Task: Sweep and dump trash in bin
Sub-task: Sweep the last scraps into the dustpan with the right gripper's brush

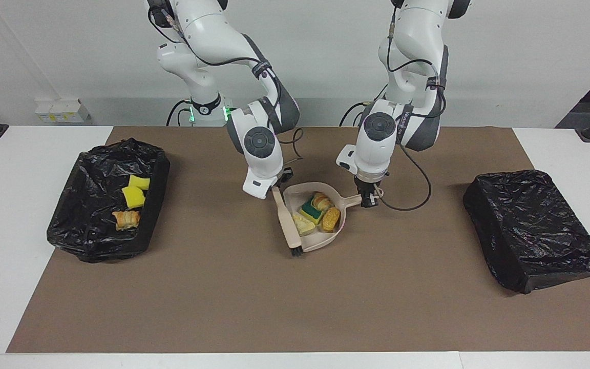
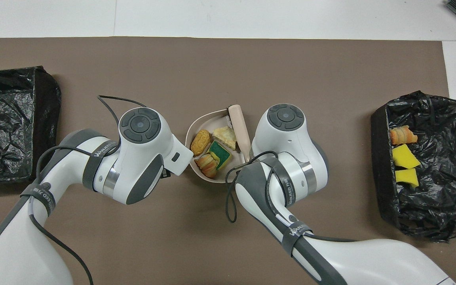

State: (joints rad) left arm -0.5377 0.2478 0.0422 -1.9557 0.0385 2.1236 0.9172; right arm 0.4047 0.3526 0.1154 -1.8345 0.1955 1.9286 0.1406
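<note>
The beige dustpan (image 1: pixel 321 241) lies on the brown mat at the table's middle. My left gripper (image 1: pixel 369 198) is shut on its handle. In the pan lie a green-and-yellow sponge (image 1: pixel 311 211), a pastry (image 1: pixel 320 201), a bread chunk (image 1: pixel 332 219) and a pale bread piece (image 1: pixel 302 224). My right gripper (image 1: pixel 277 187) is shut on the beige brush (image 1: pixel 287 223), which lies along the pan's open edge with its bristles on the mat. In the overhead view the pan (image 2: pixel 211 120), the brush (image 2: pixel 239 127) and the sponge (image 2: pixel 220 153) show between the two wrists, which hide both grippers.
An open black-lined bin (image 1: pixel 95 241) at the right arm's end holds two yellow sponge pieces (image 1: pixel 134 190) and a pastry (image 1: pixel 126 219); it also shows in the overhead view (image 2: pixel 441 206). A closed black-wrapped box (image 1: pixel 533 228) sits at the left arm's end.
</note>
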